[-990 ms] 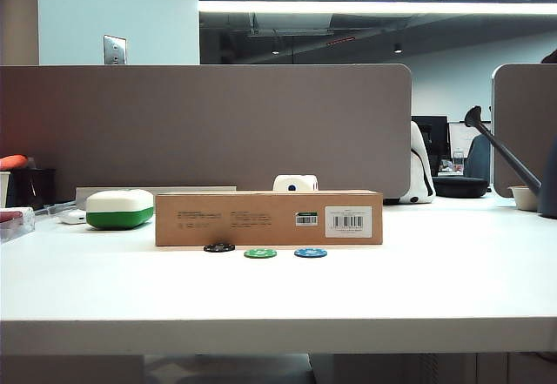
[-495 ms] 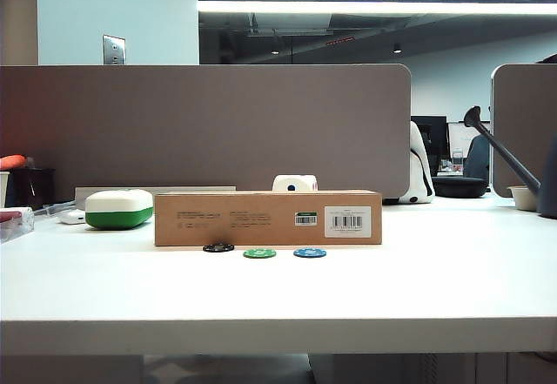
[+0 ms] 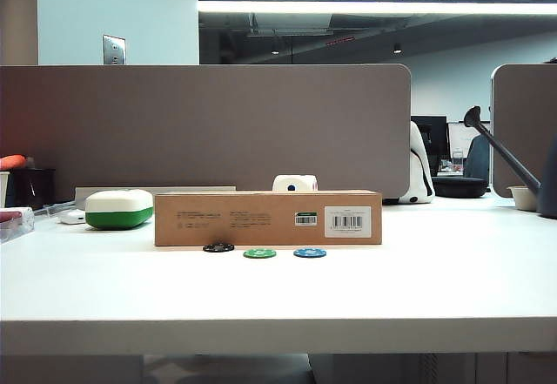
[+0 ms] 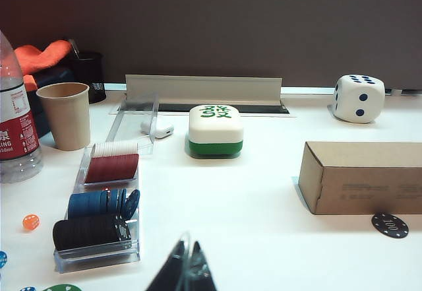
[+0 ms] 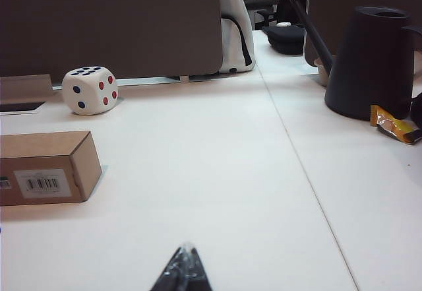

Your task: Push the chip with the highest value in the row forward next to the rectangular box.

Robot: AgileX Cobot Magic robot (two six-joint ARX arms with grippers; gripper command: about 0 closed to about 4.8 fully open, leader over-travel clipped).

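Nothing on the worktop (image 3: pixel 278 293) is seen to have moved since the earlier exterior frames beyond a slight leftward shift of the whole picture; no arm is shown there. In the exterior view, the black chip (image 3: pixel 218 247) is set just beside the rectangular box (image 3: pixel 268 218), ahead of the green chip (image 3: pixel 259 253) and blue chip (image 3: pixel 310 252), so the push is judged done. A green-and-white mahjong tile is seen left of the box.

In the left wrist view, the left gripper (image 4: pixel 185 271) is held well above the worktop, well apart from the black chip (image 4: pixel 390 225) by the box end (image 4: pixel 359 177); its fingers are pressed together, empty. A chip tray (image 4: pixel 99 205) is kept nearby.

In the right wrist view, the right gripper (image 5: pixel 184 269) is likewise closed on nothing, well clear of the box (image 5: pixel 45 167); a die (image 5: pixel 90 90) and a dark kettle (image 5: pixel 379 60) are seen beyond.
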